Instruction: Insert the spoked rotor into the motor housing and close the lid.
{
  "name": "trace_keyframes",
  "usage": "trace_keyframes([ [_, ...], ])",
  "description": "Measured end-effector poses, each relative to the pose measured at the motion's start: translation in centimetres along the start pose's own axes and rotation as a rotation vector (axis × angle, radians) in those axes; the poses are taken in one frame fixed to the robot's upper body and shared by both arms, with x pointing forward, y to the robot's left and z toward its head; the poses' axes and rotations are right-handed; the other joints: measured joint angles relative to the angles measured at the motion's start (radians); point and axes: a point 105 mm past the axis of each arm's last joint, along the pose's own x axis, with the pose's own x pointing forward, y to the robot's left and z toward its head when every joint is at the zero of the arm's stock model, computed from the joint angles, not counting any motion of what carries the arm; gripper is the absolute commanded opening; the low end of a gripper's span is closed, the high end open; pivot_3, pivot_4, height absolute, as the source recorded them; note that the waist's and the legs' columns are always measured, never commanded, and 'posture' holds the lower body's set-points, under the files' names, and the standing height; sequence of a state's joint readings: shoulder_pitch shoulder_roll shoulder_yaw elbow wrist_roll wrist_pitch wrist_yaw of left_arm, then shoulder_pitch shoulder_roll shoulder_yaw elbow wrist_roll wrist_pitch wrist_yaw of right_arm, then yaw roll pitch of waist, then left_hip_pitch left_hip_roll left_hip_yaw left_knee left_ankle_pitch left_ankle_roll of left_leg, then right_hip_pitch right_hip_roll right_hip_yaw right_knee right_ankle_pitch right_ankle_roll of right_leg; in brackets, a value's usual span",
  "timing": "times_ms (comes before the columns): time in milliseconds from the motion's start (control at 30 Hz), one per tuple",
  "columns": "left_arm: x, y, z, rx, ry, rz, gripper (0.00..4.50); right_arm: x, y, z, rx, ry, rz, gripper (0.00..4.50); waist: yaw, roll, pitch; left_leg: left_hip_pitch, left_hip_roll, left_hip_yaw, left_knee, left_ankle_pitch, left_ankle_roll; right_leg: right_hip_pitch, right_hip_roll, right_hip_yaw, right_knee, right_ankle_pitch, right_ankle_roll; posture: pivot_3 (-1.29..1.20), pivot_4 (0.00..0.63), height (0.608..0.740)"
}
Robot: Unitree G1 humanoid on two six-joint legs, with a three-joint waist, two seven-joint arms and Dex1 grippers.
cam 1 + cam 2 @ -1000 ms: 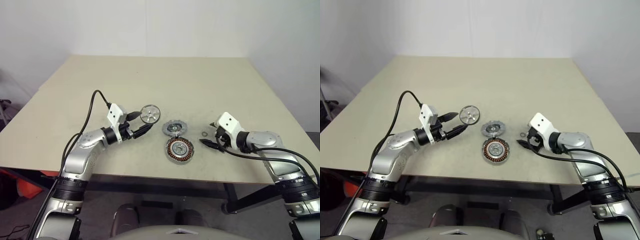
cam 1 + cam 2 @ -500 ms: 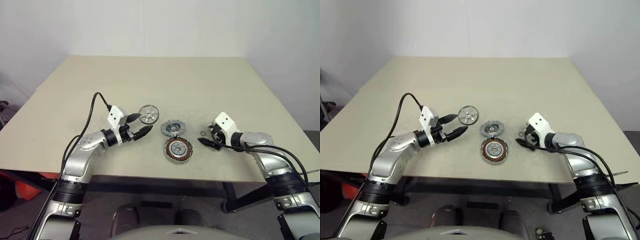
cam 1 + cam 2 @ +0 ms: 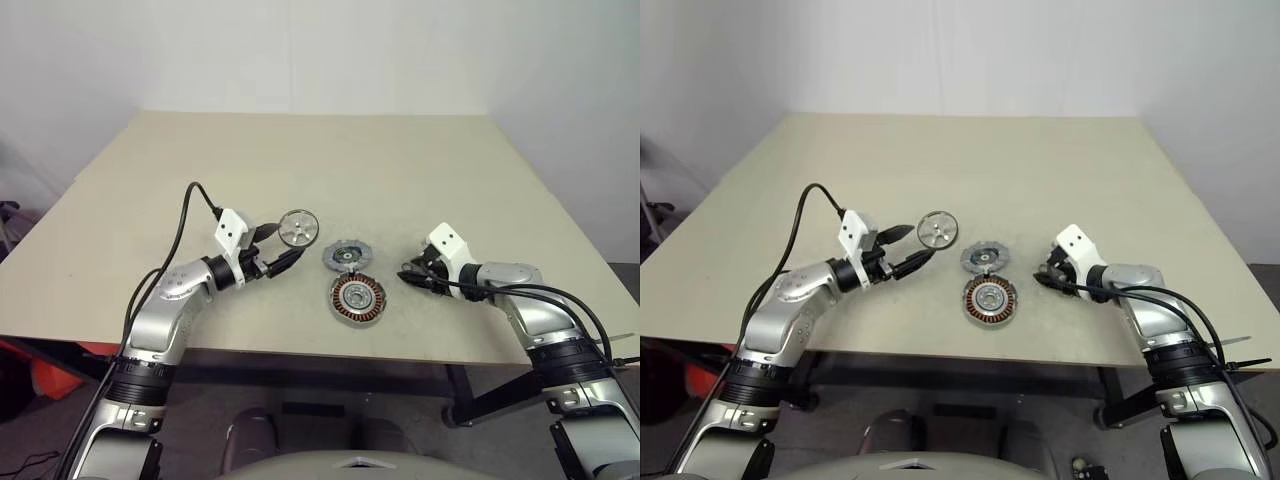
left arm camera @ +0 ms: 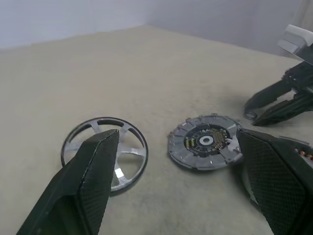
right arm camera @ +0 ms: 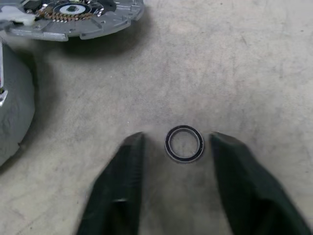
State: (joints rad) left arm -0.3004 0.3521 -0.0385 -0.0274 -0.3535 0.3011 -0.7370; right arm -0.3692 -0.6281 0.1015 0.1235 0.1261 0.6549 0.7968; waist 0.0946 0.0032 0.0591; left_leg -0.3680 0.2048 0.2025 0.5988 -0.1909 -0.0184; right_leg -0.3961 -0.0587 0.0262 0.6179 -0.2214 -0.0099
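Two grippers stand at the near edge of the table, one to each side of the parts. Nearest the robot lies the motor housing, open face up with its copper windings showing, between the two arms. Just beyond it, almost touching, lies the lid, notched face and dark centre upward.

Right gripper: fingers part-way closed and pointing down at the table, straddling a small dark ring that lies flat between the tips. No contact with the ring is visible; it lies free on the surface, so nothing is held. The ring lies to the right of the lid and housing.

Left gripper: jaws spread wide, empty, held roughly level and aimed toward the centre of the table. The spoked rotor lies tilted just ahead of its tips, to the left of the lid and farther from the robot than the housing. In the left wrist view one finger overlaps the rotor's near rim.

Judgement: the left arm is plainly nearer the rotor. The rotor is round, so no long axis governs; a grasp across the thin rim is the likely approach, then a carry rightward and nearer to the housing.
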Motion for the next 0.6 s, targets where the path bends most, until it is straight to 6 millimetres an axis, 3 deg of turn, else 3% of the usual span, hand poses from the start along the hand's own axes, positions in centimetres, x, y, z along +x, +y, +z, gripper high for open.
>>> trace_keyframes([
  [67, 0.0, 0.1, 0.2, 0.005, -0.005, 0.006, 4.04, 0.0, -0.1, 0.0, 0.005, 0.003, -0.003, 0.57, 0.000, 0.000, 0.000, 0.000, 0.000, 0.000, 0.000, 0.000, 0.000, 0.000, 0.000, 0.000, 0.000, 0.000, 0.000, 0.00, 0.000, 0.740],
  [400, 0.0, 0.3, 0.3, 0.015, -0.011, 0.018, 4.04, 0.4, 0.0, 0.7, -0.012, -0.016, -0.027, 0.57, -0.002, 0.000, 0.000, 0.000, 0.000, 0.000, 0.000, 0.000, 0.000, -0.002, 0.000, 0.000, 0.000, 0.000, 0.000, 0.00, 0.000, 0.740],
  [467, 0.1, 0.3, 0.3, 0.016, -0.013, 0.022, 4.04, 0.9, 0.2, 1.8, -0.017, -0.045, -0.031, 0.57, -0.004, 0.000, 0.000, -0.001, 0.000, 0.000, 0.000, 0.000, 0.000, -0.004, 0.000, 0.000, 0.000, 0.000, 0.000, 0.00, 0.000, 0.740],
  [600, 0.3, 0.1, 0.2, 0.018, -0.012, 0.020, 4.04, 2.8, 0.5, 6.1, -0.036, -0.149, -0.037, 0.57, -0.013, 0.000, 0.000, -0.002, 0.001, 0.000, -0.001, 0.000, 0.000, -0.007, 0.001, -0.001, 0.003, 0.002, -0.003, 0.00, 0.000, 0.740],
])
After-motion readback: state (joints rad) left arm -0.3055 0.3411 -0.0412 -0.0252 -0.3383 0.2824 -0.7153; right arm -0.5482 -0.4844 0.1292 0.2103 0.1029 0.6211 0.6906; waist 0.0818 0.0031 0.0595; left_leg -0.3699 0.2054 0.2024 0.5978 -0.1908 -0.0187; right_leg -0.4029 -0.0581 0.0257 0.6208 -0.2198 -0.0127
